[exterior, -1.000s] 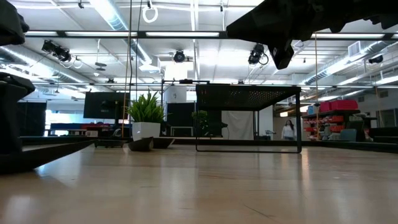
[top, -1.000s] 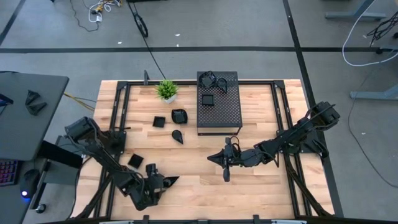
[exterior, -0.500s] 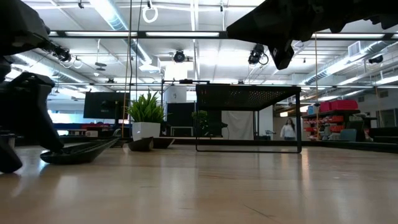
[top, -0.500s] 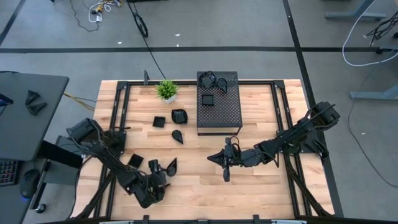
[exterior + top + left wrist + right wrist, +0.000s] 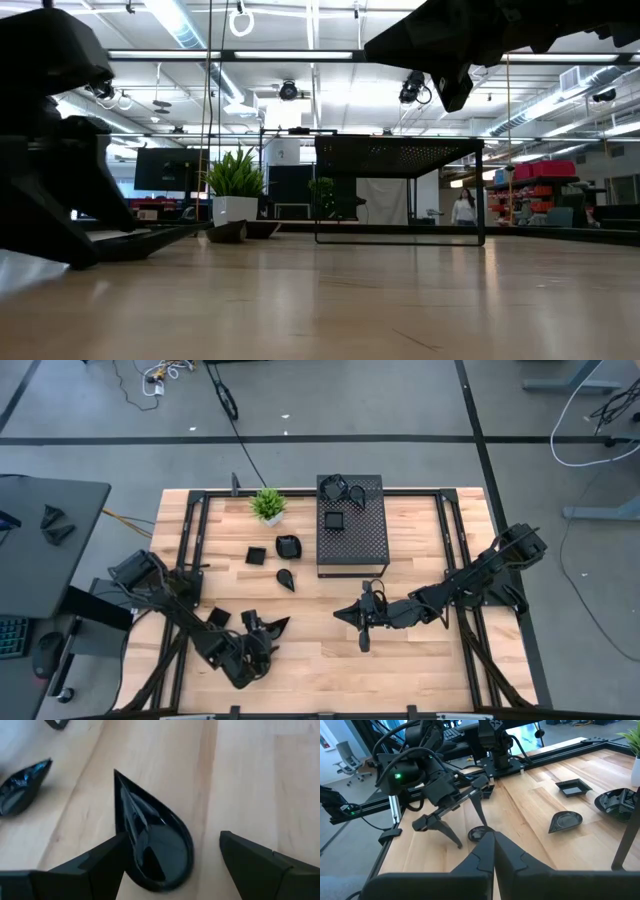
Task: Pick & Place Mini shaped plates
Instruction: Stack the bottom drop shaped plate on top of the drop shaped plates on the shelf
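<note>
A glossy black teardrop plate (image 5: 157, 845) lies flat on the wooden table near the front left (image 5: 276, 625). My left gripper (image 5: 264, 630) is open and points down over it, one finger on each side (image 5: 172, 840). One finger (image 5: 107, 860) stands right at the plate's straight side and the other (image 5: 250, 865) stands well apart. The right wrist view shows the same plate (image 5: 480, 834) under the spread fingers. My right gripper (image 5: 340, 613) is shut and empty, held above the table's middle (image 5: 492, 840). My left gripper has one finger (image 5: 112, 855) close against the teardrop plate's straight side (image 5: 125, 827), and I cannot tell whether it touches. The fingers come from above. The plate lies on the table.
A large black perforated box (image 5: 352, 525) at the far middle carries a few small plates. A potted plant (image 5: 268, 505) stands left of it. Other small plates lie on the table: a square one (image 5: 256, 555), a rounded one (image 5: 288, 545), a teardrop (image 5: 286, 578) and a square one (image 5: 217, 618).
My left gripper has swung toward the table's far side, so its open fingers now stand around the teardrop plate. In the low view it has come into the picture from the left.
</note>
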Controlling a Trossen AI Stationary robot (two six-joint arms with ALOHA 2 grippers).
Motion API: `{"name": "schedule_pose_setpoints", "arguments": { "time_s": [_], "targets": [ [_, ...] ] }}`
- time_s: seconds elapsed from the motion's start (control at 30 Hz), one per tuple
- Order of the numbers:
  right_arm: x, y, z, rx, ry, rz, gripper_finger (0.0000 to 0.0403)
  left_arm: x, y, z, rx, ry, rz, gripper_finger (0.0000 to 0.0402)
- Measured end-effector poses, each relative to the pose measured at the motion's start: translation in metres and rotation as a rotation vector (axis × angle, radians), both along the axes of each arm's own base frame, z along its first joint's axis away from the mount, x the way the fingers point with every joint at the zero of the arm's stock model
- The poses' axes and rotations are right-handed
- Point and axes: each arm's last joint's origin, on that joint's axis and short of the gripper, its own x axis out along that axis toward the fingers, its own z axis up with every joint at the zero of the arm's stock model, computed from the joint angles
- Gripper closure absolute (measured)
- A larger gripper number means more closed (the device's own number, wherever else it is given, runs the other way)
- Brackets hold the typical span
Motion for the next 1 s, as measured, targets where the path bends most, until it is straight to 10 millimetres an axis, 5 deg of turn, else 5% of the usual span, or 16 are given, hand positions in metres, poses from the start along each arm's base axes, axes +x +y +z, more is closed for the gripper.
{"name": "schedule_pose_setpoints", "arguments": {
  "time_s": [0.27, 0.63, 1.0],
  "targets": [
    [0.000, 0.000, 0.000, 0.004, 0.000, -0.001, 0.0395, 0.016, 0.001, 0.009, 0.005, -0.020, -0.013, 0.0087],
    [0.000, 0.000, 0.000, 0.004, 0.000, -0.001, 0.0395, 0.007, 0.009, 0.004, -0.103, -0.016, 0.183, 0.0087],
    [0.000, 0.000, 0.000, 0.004, 0.000, -0.001, 0.0395, 0.002, 0.012, -0.002, -0.124, -0.005, 0.194, 0.0091]
  ]
}}
